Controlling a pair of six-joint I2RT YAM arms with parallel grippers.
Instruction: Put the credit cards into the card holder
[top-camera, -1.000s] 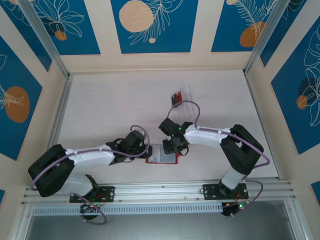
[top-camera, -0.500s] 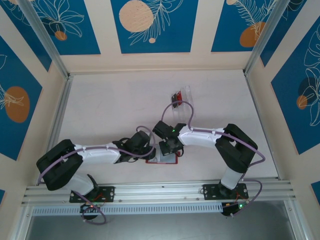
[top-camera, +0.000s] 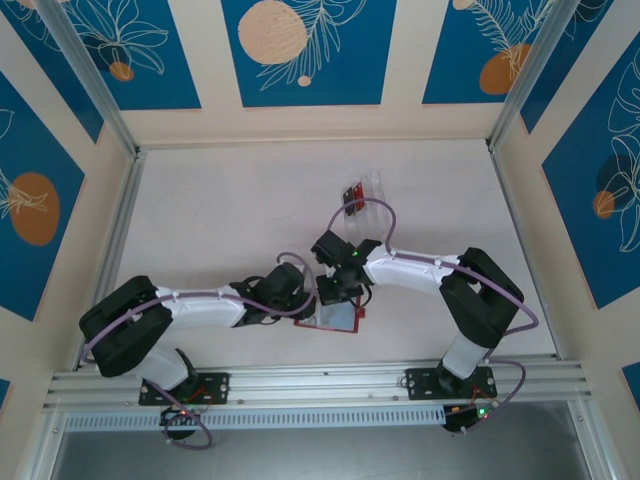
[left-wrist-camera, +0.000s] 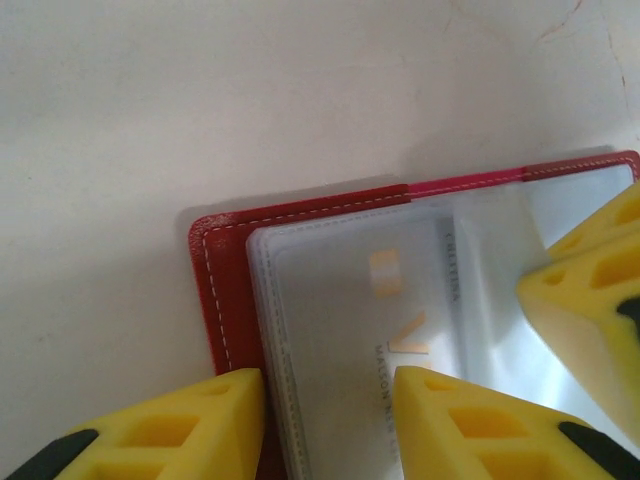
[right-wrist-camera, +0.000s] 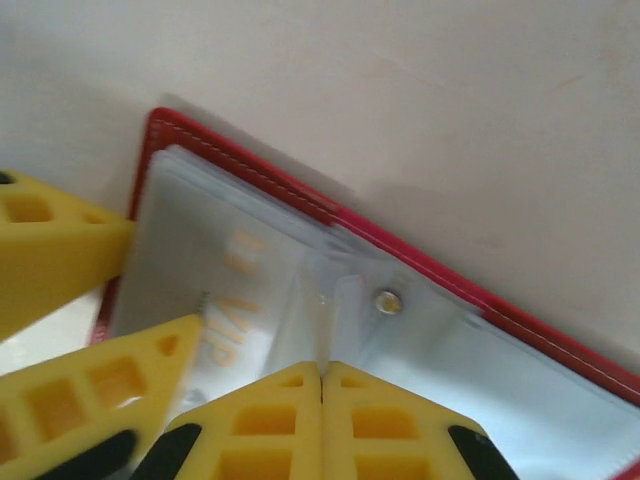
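- Your pale surface (top-camera: 220, 220) sits inside walls (top-camera: 300, 50) of cream and blue leaf-print panels.
- The open red leather-like card holder (top-camera: 333, 320) lies near-centre. One gold-lettered card (left-wrist-camera: 400, 300) shows blurred through its greyish sleeve (left-wrist-camera: 330, 330).
- Farther off, the clear plastic tray (top-camera: 372, 186) holds red and black cards (top-camera: 351, 198), too small to count.
- Two tools: the left tool (left-wrist-camera: 325, 385) is released, astride the holder's edge; the right tool (right-wrist-camera: 320, 375) is clenched over the sleeves.

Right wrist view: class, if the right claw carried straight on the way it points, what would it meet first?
The shut right claw points into the open card holder; it would probably meet the clear inner sleeves just ahead of its tips first. It may be touching them; depth is unclear.
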